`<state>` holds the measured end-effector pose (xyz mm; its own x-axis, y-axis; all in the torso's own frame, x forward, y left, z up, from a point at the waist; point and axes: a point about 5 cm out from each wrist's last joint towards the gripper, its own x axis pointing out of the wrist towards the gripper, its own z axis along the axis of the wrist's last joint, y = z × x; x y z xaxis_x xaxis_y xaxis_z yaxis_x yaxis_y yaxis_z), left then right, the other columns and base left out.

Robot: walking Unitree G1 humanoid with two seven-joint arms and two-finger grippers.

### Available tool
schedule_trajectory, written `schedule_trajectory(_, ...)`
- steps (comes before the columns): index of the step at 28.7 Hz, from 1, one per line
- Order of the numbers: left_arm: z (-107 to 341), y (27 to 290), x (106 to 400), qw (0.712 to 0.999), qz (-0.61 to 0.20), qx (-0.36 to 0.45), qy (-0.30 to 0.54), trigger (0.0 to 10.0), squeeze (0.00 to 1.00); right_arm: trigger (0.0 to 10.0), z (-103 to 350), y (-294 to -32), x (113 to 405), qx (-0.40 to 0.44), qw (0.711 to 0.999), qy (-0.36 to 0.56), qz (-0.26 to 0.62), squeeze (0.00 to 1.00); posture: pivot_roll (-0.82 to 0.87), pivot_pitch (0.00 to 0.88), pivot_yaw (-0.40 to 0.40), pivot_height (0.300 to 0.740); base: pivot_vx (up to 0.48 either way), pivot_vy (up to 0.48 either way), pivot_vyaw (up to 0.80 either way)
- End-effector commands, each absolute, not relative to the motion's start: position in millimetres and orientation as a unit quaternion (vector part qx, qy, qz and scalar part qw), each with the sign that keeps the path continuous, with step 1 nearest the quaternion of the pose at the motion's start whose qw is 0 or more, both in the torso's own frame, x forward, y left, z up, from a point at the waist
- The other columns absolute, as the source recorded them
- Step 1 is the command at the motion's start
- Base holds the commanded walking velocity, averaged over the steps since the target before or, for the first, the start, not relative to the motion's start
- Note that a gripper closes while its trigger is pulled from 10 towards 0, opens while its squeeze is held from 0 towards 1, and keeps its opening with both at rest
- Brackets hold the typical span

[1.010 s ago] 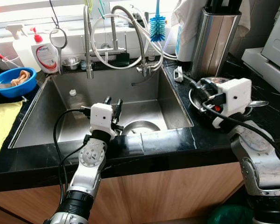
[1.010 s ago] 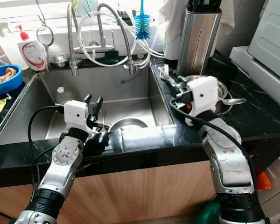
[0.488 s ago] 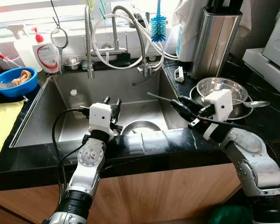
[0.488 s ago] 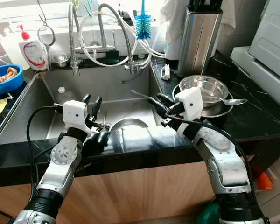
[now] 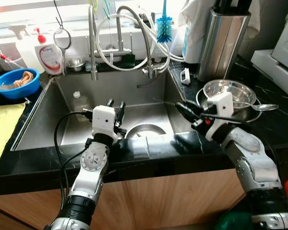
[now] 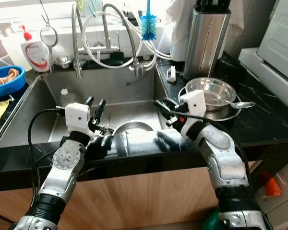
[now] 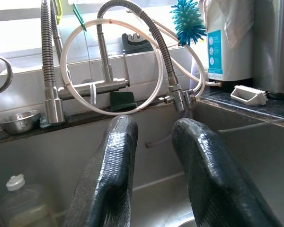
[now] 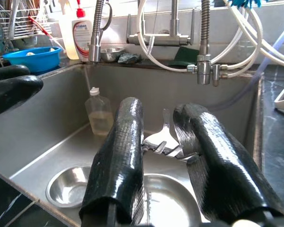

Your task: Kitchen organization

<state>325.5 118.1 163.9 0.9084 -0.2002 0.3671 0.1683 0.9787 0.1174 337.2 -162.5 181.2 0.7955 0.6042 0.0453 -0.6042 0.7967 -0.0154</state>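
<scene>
My right gripper (image 5: 181, 108) hangs over the right side of the steel sink (image 5: 38, 124), shut on a metal fork (image 8: 164, 144). The fork's tines sit between the fingers and its thin handle points away toward the taps. Below it in the basin lie a large steel bowl (image 5: 145, 130) and a smaller steel bowl (image 8: 70, 189). Stacked steel bowls (image 5: 226, 90) with a spoon (image 5: 265, 107) rest on the black counter to the right. My left gripper (image 5: 116, 103) stands open above the sink's front edge, with nothing between its fingers (image 7: 114, 156).
A small bottle (image 5: 76, 98) stands in the sink's far left corner. Behind are taps and hoses (image 5: 119, 33), a soap bottle (image 5: 48, 55), a blue brush (image 5: 163, 26) and a steel knife block (image 5: 222, 40). A blue bowl (image 5: 13, 84) and yellow cloth (image 5: 0, 129) lie left.
My right gripper has swung left from the counter bowls to over the sink, carrying the fork, then drawn back slightly. The left arm has stayed put.
</scene>
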Motion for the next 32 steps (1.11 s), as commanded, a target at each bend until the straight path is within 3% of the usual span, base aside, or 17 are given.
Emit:
schedule_trajectory(1,165,120,324,0.976,-0.091,0.047,-0.194,10.0,0.0,10.0,180,-162,343,0.008,0.949,-0.027,0.314,0.0,-0.15,0.0,0.035,0.74,0.0,0.0,0.0)
schedule_trajectory(12,166,122,324,0.976,-0.087,0.049,-0.195,10.0,0.0,10.0,173,-155,358,0.025,0.954,-0.022,0.299,0.0,-0.14,0.0,0.026,0.74,0.0,0.0,0.0)
schedule_trajectory(32,166,122,322,0.976,-0.088,0.048,-0.193,10.0,0.0,10.0,159,-153,359,0.046,0.96,-0.014,0.277,0.0,-0.13,0.0,0.032,0.74,0.0,0.0,0.0)
